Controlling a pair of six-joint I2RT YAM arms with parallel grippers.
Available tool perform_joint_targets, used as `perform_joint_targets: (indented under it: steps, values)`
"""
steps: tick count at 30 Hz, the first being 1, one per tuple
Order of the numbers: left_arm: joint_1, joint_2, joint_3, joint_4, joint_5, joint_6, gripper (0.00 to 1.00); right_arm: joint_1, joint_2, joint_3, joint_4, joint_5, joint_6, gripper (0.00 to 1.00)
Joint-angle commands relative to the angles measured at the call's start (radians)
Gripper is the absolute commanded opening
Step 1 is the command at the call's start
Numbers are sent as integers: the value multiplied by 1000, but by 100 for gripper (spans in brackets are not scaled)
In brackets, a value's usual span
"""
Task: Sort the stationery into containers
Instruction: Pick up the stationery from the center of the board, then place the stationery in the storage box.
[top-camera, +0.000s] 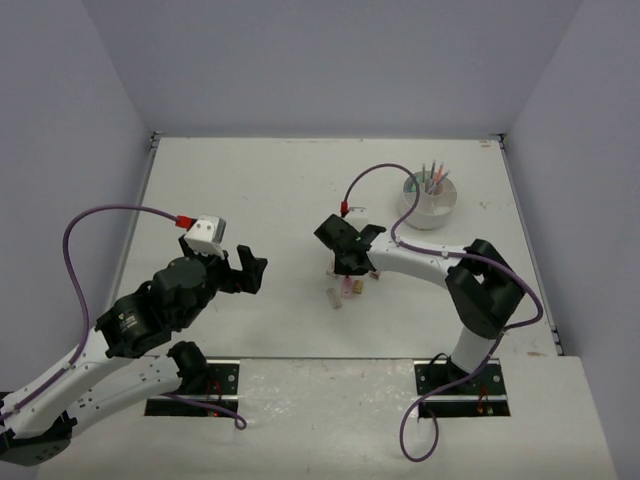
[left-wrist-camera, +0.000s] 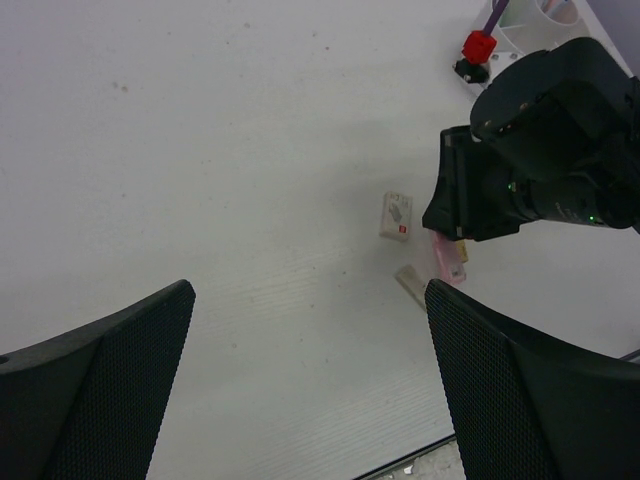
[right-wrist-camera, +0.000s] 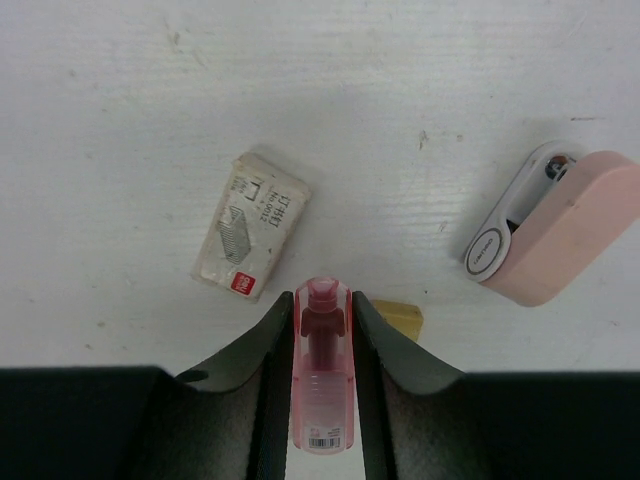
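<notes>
My right gripper (right-wrist-camera: 323, 350) is shut on a clear pink block (right-wrist-camera: 323, 400), held lengthwise between the fingers just above the table. Beside it lie a white labelled box (right-wrist-camera: 250, 240), a tan block (right-wrist-camera: 402, 318) partly hidden by the right finger, and a pink-and-white rounded piece (right-wrist-camera: 555, 235). In the top view the right gripper (top-camera: 350, 272) is at mid-table over this cluster (top-camera: 336, 298). The white round tub (top-camera: 430, 208), with several pens (top-camera: 432, 176) upright in it, stands at the back right. My left gripper (top-camera: 250, 270) is open and empty, left of the cluster.
The left wrist view shows the right gripper's black body (left-wrist-camera: 540, 170) over the white box (left-wrist-camera: 396, 215) and pink block (left-wrist-camera: 448, 262). The table's near edge (left-wrist-camera: 420, 462) runs just below. Grey walls enclose the table on three sides.
</notes>
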Motion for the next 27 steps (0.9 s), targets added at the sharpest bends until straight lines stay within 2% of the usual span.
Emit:
perform_joint_targets:
  steps: [1,8,13,18,23,27]
  values:
    - [5,-1,-7,29,-1,11,100,-30,-105,108,-52,98,-28,0]
    - [4,0,-8,30,0,11,100,-204,-112,284,-56,228,-160,0]
    - [6,1,-8,30,3,13,100,-313,6,485,-33,387,-273,0]
    - [4,-2,-8,32,2,13,100,-400,121,662,-16,444,-350,0]
    - [4,3,-10,34,10,16,100,-451,243,751,22,519,-401,0]
    - [4,3,-10,36,13,18,100,-474,291,756,93,562,-438,0]
